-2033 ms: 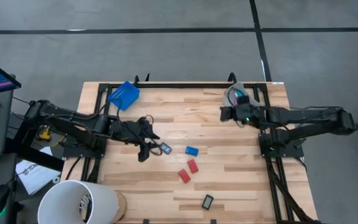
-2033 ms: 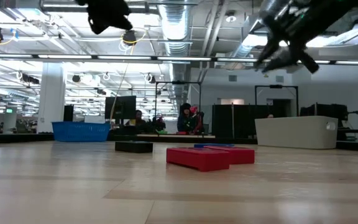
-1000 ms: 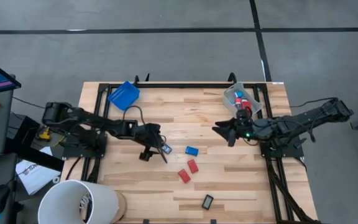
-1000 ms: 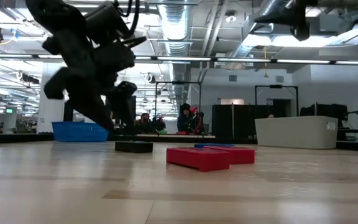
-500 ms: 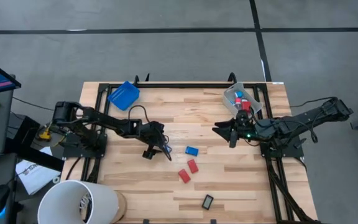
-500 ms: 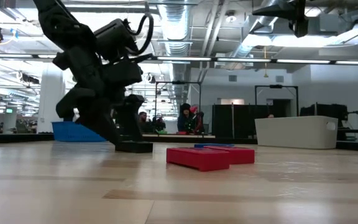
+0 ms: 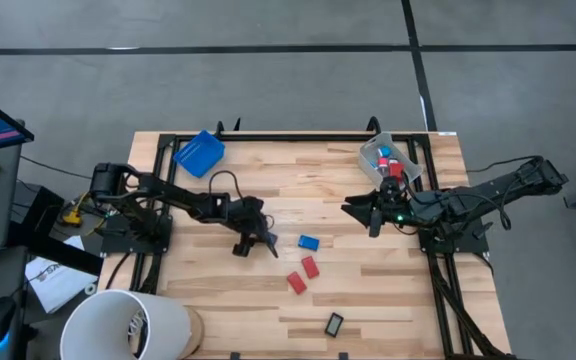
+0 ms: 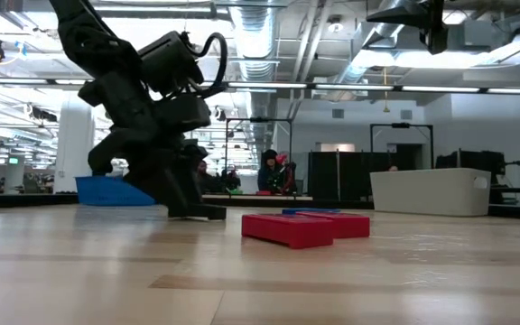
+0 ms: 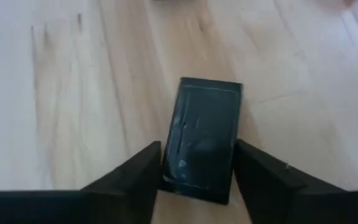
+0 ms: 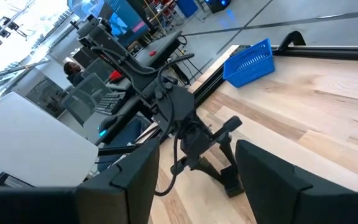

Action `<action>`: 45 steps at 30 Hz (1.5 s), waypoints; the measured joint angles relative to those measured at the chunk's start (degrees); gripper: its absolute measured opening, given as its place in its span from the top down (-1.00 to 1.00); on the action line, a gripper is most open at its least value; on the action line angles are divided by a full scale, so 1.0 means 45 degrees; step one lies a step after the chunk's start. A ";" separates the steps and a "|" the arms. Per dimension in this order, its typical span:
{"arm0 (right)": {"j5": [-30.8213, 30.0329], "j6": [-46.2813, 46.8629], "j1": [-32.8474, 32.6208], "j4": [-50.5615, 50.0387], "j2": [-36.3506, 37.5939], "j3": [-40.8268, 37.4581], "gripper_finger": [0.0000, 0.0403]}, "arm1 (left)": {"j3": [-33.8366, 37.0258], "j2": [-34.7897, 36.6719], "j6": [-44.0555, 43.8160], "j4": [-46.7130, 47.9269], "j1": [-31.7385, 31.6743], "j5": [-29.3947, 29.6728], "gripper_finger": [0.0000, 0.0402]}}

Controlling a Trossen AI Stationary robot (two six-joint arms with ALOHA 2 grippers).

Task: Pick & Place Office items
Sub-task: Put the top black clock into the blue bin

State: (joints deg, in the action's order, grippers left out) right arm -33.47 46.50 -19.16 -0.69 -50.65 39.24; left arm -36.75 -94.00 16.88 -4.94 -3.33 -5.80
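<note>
In the left wrist view a black rectangle (image 9: 204, 140) lies flat on the wooden table (image 7: 368, 290), near the centre. My left gripper (image 9: 197, 148) is down at the table (image 7: 255, 243) and shut on it. To its right lie a blue block (image 7: 309, 242), two red blocks (image 7: 311, 266) (image 7: 296, 283) and, near the front edge, another black rectangle (image 7: 334, 323). My right gripper (image 7: 360, 212) hangs raised over the table's right half, open (image 10: 197, 149), with nothing between its fingers. My left gripper pinches the black rectangle's two long sides (image 9: 169, 158) between its two fingers, at the end nearer the wrist. The fingers (image 9: 138, 177) slant down from the table's left and lie along those sides. The rectangle rests flat on the table, its dark face up.
A blue tray (image 7: 199, 153) sits at the far left corner and a clear bin (image 7: 390, 160) holding small pieces at the far right. A white bucket (image 7: 128, 325) stands off the near left corner. Bare wood lies between the arms.
My left gripper has sunk to the table over the black rectangle, and its fingers have closed in from either side onto it. The rectangle has stayed flat where it lay.
</note>
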 joint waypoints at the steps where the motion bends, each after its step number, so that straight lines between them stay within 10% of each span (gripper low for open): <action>1: 0.0000 0.0000 0.0000 0.0005 0.0000 0.0000 -0.02 | 0.0003 0.0022 -0.0222 0.0016 -0.0005 -0.0056 0.20; 11: 0.0000 0.0001 0.0039 -0.0001 0.0000 0.0000 -0.02 | 0.0009 0.0720 -0.4751 -0.2471 0.0005 -0.0549 0.19; 26: 0.0000 -0.0446 0.0144 0.0018 0.0005 0.0005 -0.02 | 0.0000 0.4134 -1.1188 -0.2996 -0.2893 0.5523 0.22; 45: 0.0044 -0.1005 0.0461 0.0267 0.0005 0.0005 -0.02 | 0.0000 0.3517 -2.3286 -0.0727 -0.4864 1.1712 0.24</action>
State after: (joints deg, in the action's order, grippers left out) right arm -33.28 41.98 -17.08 0.51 -50.63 39.27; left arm -36.75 -78.17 -87.91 -8.21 -25.22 46.90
